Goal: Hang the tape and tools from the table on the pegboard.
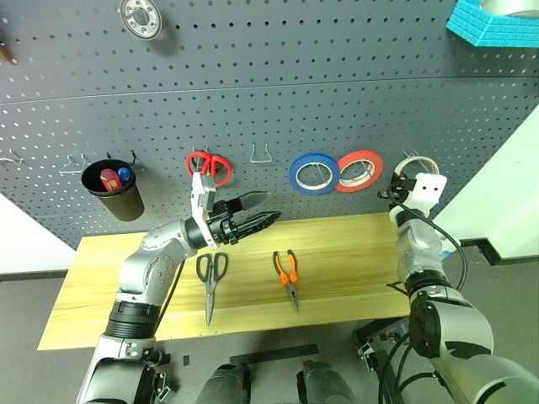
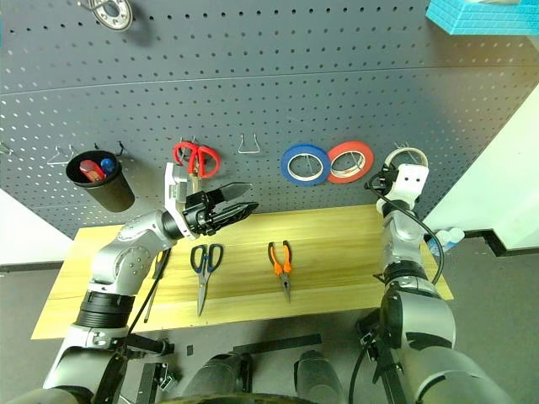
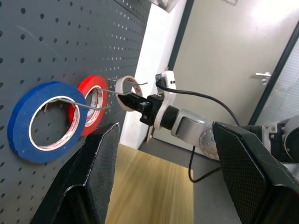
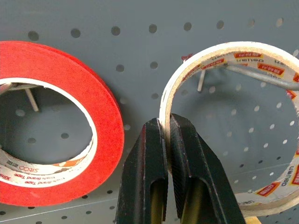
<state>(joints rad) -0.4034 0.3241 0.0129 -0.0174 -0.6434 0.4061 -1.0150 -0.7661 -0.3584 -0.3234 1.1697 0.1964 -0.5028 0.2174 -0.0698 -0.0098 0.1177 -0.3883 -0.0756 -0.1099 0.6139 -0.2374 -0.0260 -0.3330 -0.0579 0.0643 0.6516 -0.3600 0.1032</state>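
Left eye view gives me my right gripper [image 4: 167, 128] pinched on the tape [image 4: 224, 60] at a pegboard [image 1: 269, 109] hook, left gripper [image 1: 253, 219] gaping empty over the table [image 1: 354, 252], scissors [image 1: 210, 278] and pliers [image 1: 287, 273] lying on yellowish planks, grey floor below.

Three rolls of tape hang at the pegboard [image 1: 337, 84]: one blue roll [image 1: 313, 173], one red roll [image 1: 360, 171], one whitish tape [image 4: 224, 116]. Two scissors: red-handled scissors [image 1: 209, 166] hanging, dark-handled scissors [image 1: 210, 278] on the table [image 1: 354, 269]. One pliers [image 1: 287, 273]. One black cup [image 1: 113, 189].
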